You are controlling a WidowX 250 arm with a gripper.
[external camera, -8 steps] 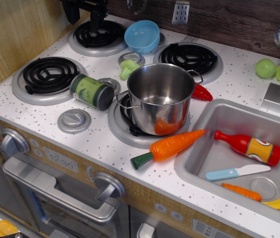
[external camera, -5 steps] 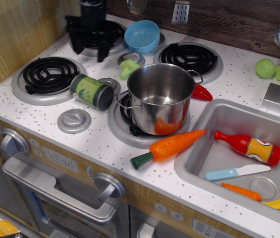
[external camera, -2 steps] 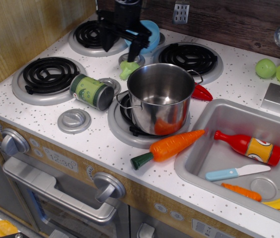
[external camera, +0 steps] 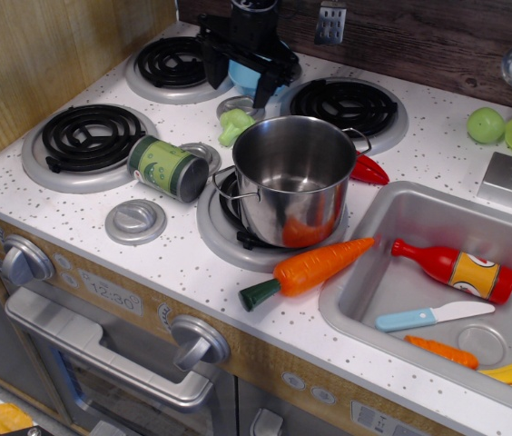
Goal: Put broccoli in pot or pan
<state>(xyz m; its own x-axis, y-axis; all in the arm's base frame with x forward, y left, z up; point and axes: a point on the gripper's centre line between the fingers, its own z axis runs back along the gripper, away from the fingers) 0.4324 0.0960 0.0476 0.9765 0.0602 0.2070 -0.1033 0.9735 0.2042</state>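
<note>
The pale-green broccoli [external camera: 234,124] lies on the stove top just behind the left rim of the shiny steel pot [external camera: 292,182], which stands on the front-right burner and looks empty. My black gripper [external camera: 244,86] hangs open and empty at the back of the stove, a little behind and above the broccoli, with its fingers [external camera: 209,65] spread wide. It covers most of the light-blue bowl [external camera: 249,76].
A dark green can [external camera: 167,167] lies on its side left of the pot. A carrot [external camera: 315,267] lies in front of the pot and a red pepper [external camera: 368,169] to its right. The sink [external camera: 392,238] holds a red bottle, a knife and other toys. A green fruit [external camera: 486,124] sits at the back right.
My gripper has moved from the back-left burner to the right, over the blue bowl and closer to the broccoli. It stays open. The broccoli and pot have not moved.
</note>
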